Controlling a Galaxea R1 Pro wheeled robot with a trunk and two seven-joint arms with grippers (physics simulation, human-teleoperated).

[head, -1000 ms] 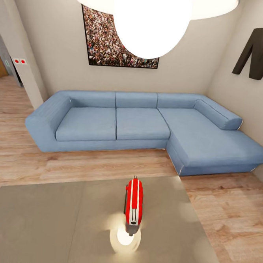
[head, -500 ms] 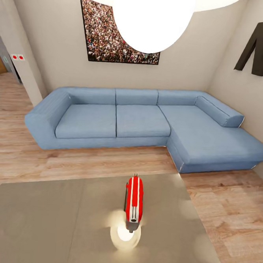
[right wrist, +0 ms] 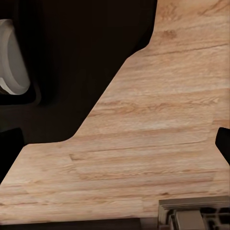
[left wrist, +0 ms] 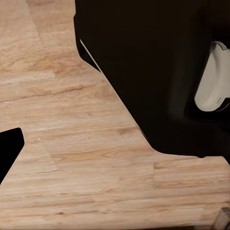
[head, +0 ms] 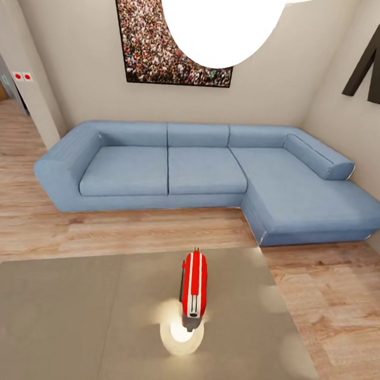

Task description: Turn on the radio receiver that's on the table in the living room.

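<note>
The red radio receiver (head: 194, 287) with white stripes stands on the glossy grey table (head: 88, 319), right of its middle, its dark end panel facing me and a lamp glare just in front of it. In the living room, the blue L-shaped sofa (head: 202, 174) stretches beyond the table's far edge. The left wrist view looks down at wood floor; one dark fingertip (left wrist: 9, 148) of my left gripper (left wrist: 115, 153) sits at the picture's edge. My right gripper (right wrist: 115, 153) is open over the floor, dark fingertips (right wrist: 9, 148) at both edges, nothing between them.
A big white lamp (head: 221, 15) hangs in front of the crowd picture (head: 161, 45). A black letter (head: 377, 62) is on the right wall. Light wood floor (head: 152, 233) separates table and sofa. My dark base (left wrist: 163, 72) shows in both wrist views.
The whole head view has shifted a little: lamp and picture have risen in the frame and the sofa sits slightly higher. The radio has not moved on the table.
</note>
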